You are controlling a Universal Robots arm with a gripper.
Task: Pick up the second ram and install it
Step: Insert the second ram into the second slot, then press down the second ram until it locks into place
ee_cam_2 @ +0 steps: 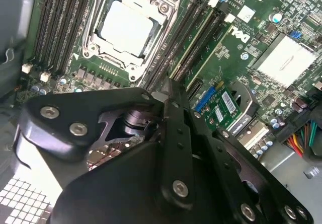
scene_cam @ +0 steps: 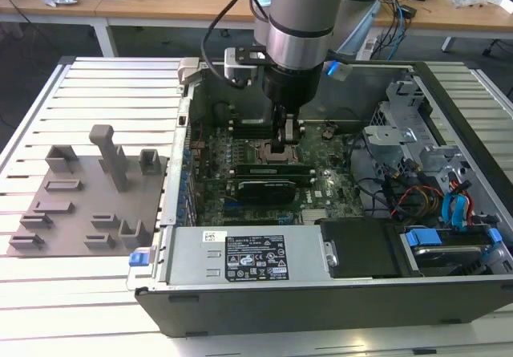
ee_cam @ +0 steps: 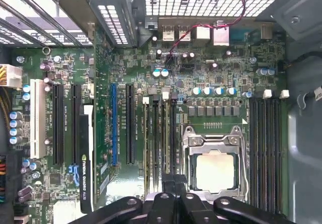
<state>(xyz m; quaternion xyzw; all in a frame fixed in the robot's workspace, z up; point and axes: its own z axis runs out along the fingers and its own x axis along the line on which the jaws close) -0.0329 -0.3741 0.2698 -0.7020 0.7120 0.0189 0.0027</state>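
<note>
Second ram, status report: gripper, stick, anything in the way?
Gripper low over memory slots beside CPU socket. Second ram upright in a slot beneath it; seating cannot be told. No obstruction seen at the slots.

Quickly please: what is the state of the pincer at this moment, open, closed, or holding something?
Pincer: closed, holding nothing; it sits low over the motherboard, beside the CPU socket.

open computer case (scene_cam: 240, 309) on slatted table (scene_cam: 96, 92) | grey fixture plate (scene_cam: 88, 196) beside it | CPU socket (ee_cam: 215, 168) on motherboard
</note>
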